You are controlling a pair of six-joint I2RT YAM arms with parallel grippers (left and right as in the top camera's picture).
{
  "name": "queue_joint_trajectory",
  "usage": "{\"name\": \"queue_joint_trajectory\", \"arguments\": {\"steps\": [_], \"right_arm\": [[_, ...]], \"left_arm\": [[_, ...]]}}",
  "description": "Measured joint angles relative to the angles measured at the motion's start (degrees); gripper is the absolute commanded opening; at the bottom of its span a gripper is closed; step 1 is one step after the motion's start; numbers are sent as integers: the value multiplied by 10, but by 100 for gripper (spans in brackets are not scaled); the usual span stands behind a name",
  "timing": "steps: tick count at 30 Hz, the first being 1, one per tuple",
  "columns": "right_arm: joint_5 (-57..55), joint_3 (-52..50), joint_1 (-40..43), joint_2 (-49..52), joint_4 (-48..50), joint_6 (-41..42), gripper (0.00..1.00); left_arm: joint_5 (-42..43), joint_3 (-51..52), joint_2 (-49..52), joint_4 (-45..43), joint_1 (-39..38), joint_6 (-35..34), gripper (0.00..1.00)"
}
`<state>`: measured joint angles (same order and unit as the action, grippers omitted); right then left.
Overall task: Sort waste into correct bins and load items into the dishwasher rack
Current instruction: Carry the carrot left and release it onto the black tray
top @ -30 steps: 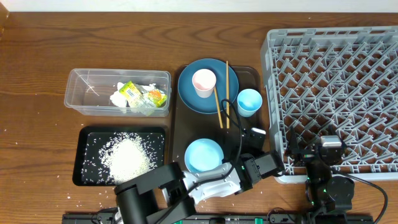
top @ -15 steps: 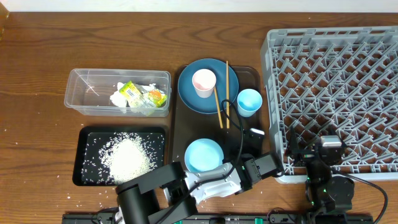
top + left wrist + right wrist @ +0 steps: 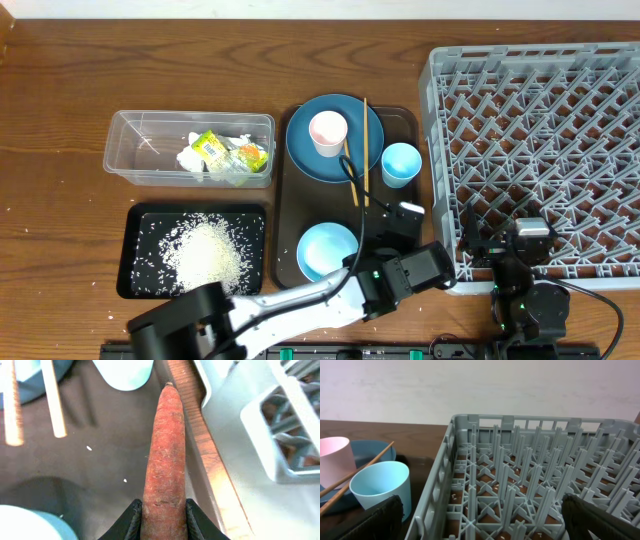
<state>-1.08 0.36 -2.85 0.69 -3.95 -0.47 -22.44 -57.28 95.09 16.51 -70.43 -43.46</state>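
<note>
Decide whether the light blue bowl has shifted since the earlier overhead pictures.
No. The light blue bowl sits at the same spot on the brown tray, by its near-left corner.

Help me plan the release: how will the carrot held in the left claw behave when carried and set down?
Probably stiff: the carrot juts straight out from the left claw without sagging. Its round, tapered shape suggests it may roll in a curve once released. The rough, matt skin likely resists slipping.
</note>
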Motion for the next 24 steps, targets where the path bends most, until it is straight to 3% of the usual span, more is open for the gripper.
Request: {"name": "queue_joint_trajectory", "arguments": {"steps": [11,24], "right_arm": [[0,0,0,0,0,0,99],[0,0,0,0,0,0,99]], "left_arm": [[-17,0,-92,99,16,0,21],[-50,0,-169,316,159,-1,19]]}}
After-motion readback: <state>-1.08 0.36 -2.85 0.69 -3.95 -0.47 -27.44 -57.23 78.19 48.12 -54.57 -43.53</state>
